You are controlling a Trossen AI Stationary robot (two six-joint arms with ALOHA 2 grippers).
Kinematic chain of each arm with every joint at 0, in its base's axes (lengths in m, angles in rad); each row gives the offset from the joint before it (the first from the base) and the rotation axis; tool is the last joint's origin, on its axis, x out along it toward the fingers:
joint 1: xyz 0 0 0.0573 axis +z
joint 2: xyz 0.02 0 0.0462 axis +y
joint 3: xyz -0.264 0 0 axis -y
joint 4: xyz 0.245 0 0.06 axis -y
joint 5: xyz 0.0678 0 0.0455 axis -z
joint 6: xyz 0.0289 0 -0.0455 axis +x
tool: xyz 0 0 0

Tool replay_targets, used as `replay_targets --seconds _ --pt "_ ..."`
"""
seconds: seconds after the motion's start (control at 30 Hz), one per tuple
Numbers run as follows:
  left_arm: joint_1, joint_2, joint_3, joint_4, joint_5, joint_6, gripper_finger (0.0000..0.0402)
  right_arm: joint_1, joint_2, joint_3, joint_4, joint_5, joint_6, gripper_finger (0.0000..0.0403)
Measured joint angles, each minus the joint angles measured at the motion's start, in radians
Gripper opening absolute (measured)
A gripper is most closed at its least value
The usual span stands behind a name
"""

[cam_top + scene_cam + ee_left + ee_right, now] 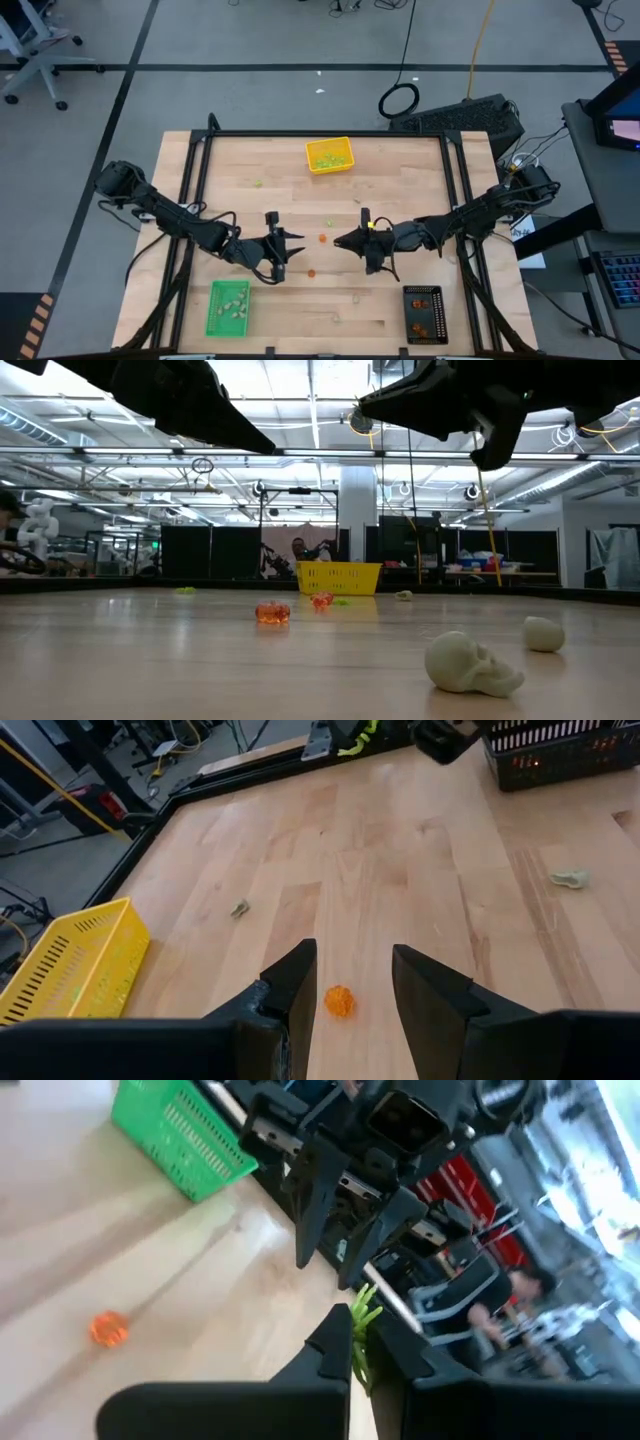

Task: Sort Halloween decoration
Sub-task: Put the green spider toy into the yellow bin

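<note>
Hovering open over an orange piece point(339, 1001), the left gripper point(352, 982) faces several loose pieces near the yellow tray point(329, 155); the right gripper point(362, 1342) pinches a green piece point(362, 1320).

Pale wooden plank counter point(400, 190), bordered by a black metal frame point(320, 134). Yellow plastic mesh tray point(329, 155) at the far edge, centre. Green plastic mesh tray point(229, 307) at the near left. Black plastic mesh tray point(424, 314) at the near right. Grey floor point(250, 40) beyond, marked with black tape lines. White wheeled office chair point(30, 55) at far left. Coiled black cable point(399, 100) behind the counter.
</note>
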Motion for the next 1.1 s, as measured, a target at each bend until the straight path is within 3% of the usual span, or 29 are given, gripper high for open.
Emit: replay_targets --seconds 0.23,0.43,0.73,1.1 --pt "0.0 0.0 0.0 0.0 -0.001 -0.001 0.0132 0.0 0.0 0.0 0.0 0.0 -0.244 0.0001" --pt "0.0 0.0 0.0 0.0 -0.001 -0.001 0.0132 0.0 0.0 0.0 0.0 0.001 -0.346 0.0001" --pt "0.0 0.0 0.0 0.0 -0.001 -0.001 0.0132 0.0 0.0 0.001 0.0 0.001 -0.327 0.0001" --pt "0.0 0.0 0.0 0.0 -0.002 -0.001 0.0132 0.0 0.0 0.001 0.0 0.002 -0.137 0.0001"
